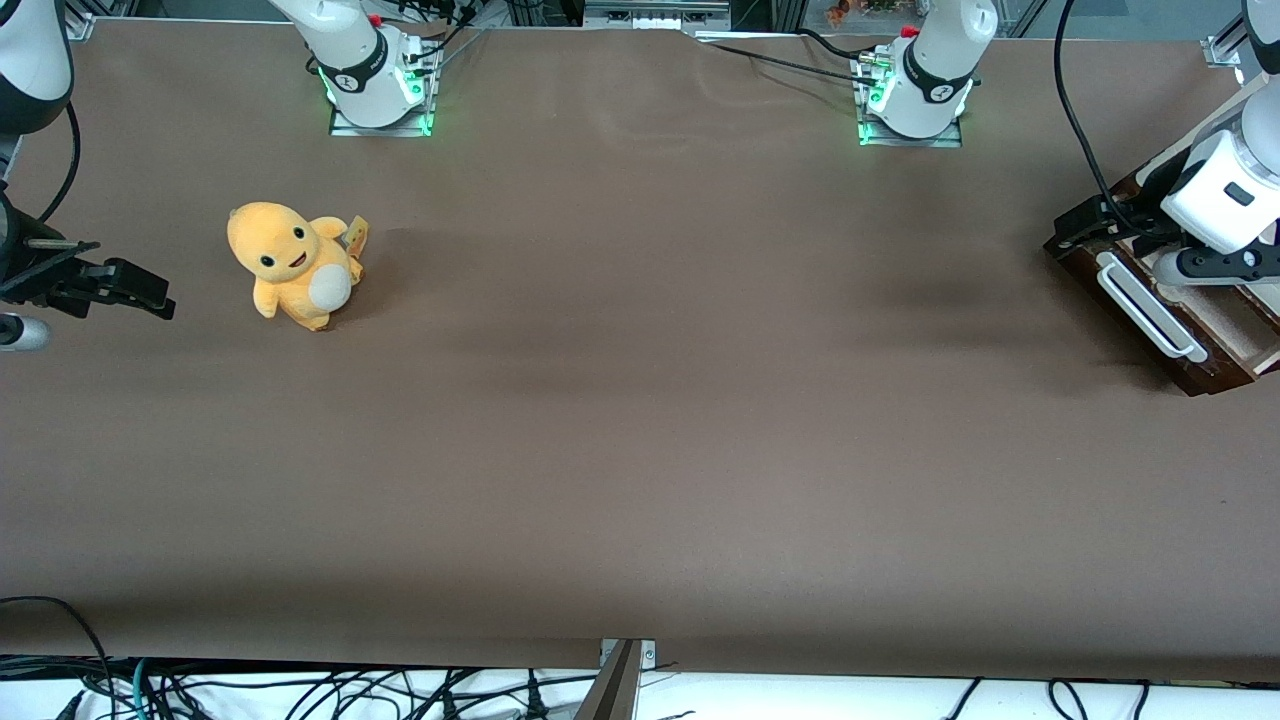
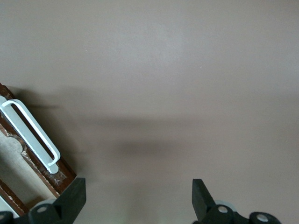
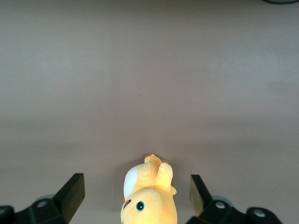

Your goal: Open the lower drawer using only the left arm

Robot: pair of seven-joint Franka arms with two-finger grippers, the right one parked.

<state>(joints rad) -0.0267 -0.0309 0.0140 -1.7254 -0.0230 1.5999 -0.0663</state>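
Observation:
The lower drawer (image 1: 1205, 365) stands at the working arm's end of the table, its dark brown front carrying a long white bar handle (image 1: 1148, 305). Pale beige inside (image 1: 1240, 325) shows past the front. My left arm (image 1: 1225, 190) hangs over the drawer, and its black gripper (image 1: 1087, 227) sits by the end of the drawer front that is farther from the front camera. In the left wrist view the gripper (image 2: 138, 200) is open wide with only bare table between its fingers (image 2: 70, 198). The handle (image 2: 30, 133) and drawer front (image 2: 60, 175) lie beside one finger, not between them.
A yellow plush toy (image 1: 295, 262) sits on the brown table (image 1: 640, 400) toward the parked arm's end, also seen as the plush toy (image 3: 149, 196) from the right wrist. Two arm bases with green lights (image 1: 380, 95) (image 1: 915, 105) stand along the table edge farthest from the front camera.

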